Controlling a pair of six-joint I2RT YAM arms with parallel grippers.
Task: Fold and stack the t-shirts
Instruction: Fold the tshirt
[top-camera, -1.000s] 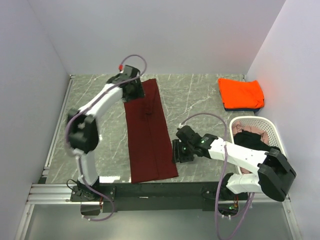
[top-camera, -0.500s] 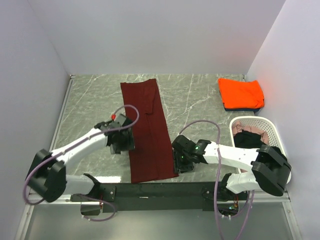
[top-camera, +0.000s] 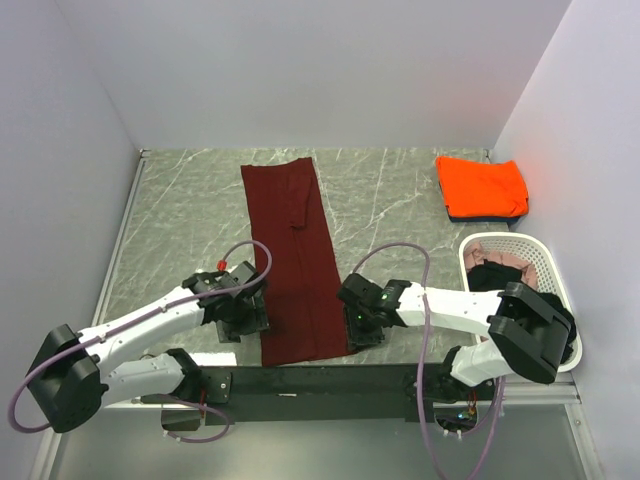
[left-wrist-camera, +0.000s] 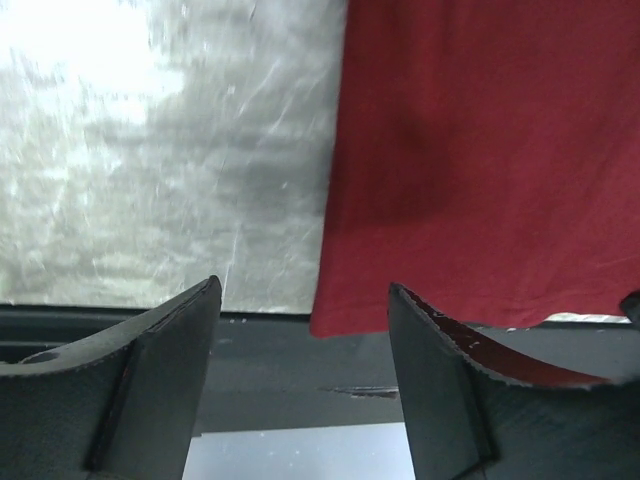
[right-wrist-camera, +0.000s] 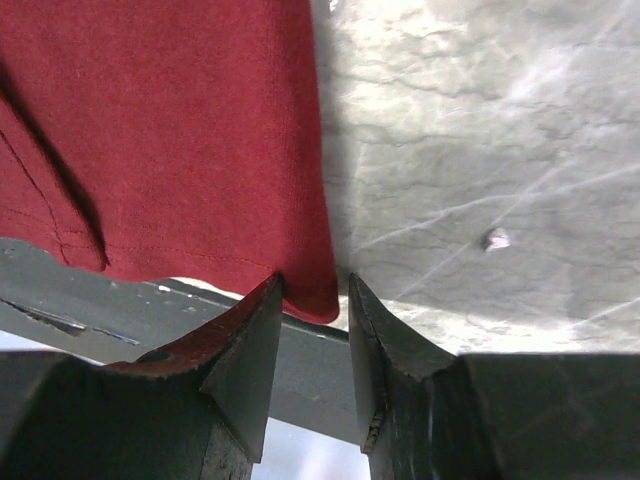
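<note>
one dark maroon t-shirt (top-camera: 296, 265), long flat folded strip

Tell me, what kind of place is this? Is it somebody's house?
Probably a robot test lab, not a house: the left arm and right arm are mounted at a marble-look table, bare white walls box it in, and a maroon t-shirt lies flat for folding.

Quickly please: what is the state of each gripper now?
Left gripper: open, holding nothing.
Right gripper: narrow around maroon t-shirt corner; grip cannot be told.
</note>
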